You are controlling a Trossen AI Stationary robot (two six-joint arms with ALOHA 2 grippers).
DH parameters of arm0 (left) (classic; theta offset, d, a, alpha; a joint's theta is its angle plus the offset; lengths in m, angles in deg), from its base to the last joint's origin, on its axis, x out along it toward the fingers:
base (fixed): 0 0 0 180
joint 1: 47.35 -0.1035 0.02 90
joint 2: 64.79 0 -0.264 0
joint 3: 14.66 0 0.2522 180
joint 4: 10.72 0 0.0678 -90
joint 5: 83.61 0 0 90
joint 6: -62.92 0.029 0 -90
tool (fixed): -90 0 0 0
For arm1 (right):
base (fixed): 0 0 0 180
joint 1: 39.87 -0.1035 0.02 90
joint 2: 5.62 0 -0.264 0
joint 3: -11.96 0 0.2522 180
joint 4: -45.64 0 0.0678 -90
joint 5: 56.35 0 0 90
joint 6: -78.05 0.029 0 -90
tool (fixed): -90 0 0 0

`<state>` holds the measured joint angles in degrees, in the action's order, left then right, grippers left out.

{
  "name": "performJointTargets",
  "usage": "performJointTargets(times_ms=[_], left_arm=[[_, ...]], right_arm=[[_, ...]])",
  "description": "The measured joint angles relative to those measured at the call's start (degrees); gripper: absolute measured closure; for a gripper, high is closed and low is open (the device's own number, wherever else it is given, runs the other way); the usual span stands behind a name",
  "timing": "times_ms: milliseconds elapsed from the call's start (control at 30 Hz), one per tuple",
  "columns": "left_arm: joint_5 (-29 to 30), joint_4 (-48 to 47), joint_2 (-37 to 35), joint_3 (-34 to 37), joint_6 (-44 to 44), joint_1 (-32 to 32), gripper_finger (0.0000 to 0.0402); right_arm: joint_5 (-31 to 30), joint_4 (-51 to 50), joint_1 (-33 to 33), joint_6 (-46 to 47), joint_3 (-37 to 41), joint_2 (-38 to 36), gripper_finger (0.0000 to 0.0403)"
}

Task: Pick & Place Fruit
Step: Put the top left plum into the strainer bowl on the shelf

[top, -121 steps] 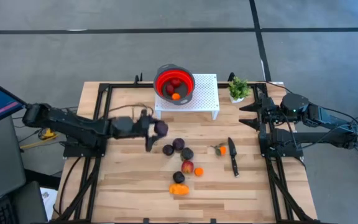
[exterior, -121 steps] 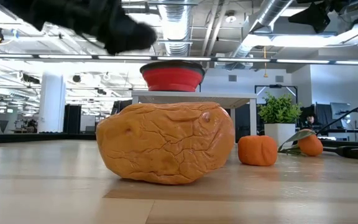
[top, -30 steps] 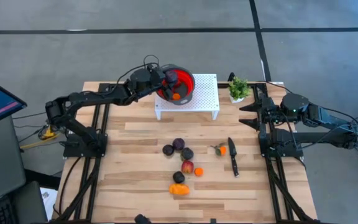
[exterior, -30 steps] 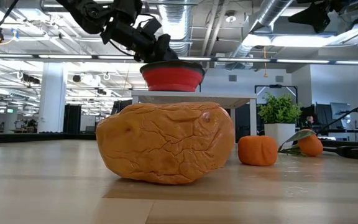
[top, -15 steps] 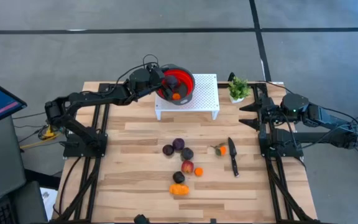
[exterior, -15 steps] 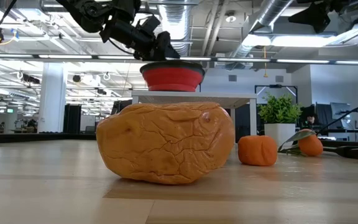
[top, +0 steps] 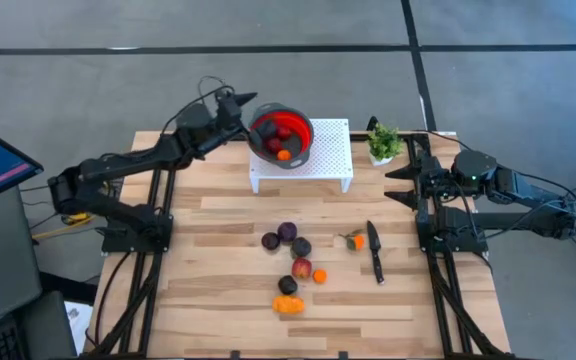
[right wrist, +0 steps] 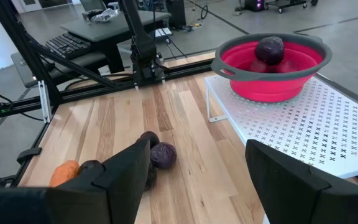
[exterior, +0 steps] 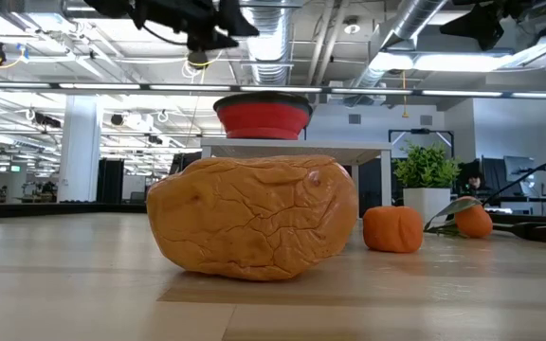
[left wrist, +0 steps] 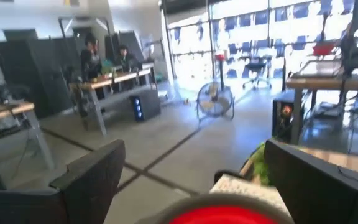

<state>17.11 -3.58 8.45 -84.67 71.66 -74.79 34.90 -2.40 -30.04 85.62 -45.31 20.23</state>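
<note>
A red collapsible bowl [top: 281, 135] sits on a white perforated rack [top: 318, 165] at the table's far side. It holds fruit, with a dark plum [right wrist: 270, 46] lying on top. My left gripper [top: 240, 103] hovers open and empty, left of the bowl and above its rim [left wrist: 222, 216]. On the table's middle lie several plums [top: 287, 232], a red-yellow ball [top: 302, 268], a small orange [top: 319, 276] and the larger orange piece [top: 288, 304]. Another orange [top: 356, 240] lies beside the knife. My right gripper [top: 393, 186] waits open at the table's right edge.
A black-handled knife [top: 374, 250] lies right of the fruit cluster. A small green potted plant [top: 383, 143] stands right of the rack. Bare wood runs along the table's left side and near edge. In the low view the large orange piece [exterior: 252, 216] fills the foreground.
My left gripper has drawn back from over the bowl toward the table's left and has risen above the rim. The fruit on the table has stayed where it was.
</note>
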Motion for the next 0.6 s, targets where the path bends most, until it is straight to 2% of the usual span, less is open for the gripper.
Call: performJointTargets(times_ms=[267, 600], left_arm=[[-0.07, -0.10, -5.66, -0.01, -0.01, 7.02, 0.0022], [-0.09, -5.85, -5.92, -0.02, 0.01, 17.81, 0.0023]], right_arm=[[-0.01, 0.02, 0.00, 0.00, 0.00, 0.01, 0.0143], [-0.01, 0.00, 0.00, 0.00, 0.00, 0.01, 0.0143]])
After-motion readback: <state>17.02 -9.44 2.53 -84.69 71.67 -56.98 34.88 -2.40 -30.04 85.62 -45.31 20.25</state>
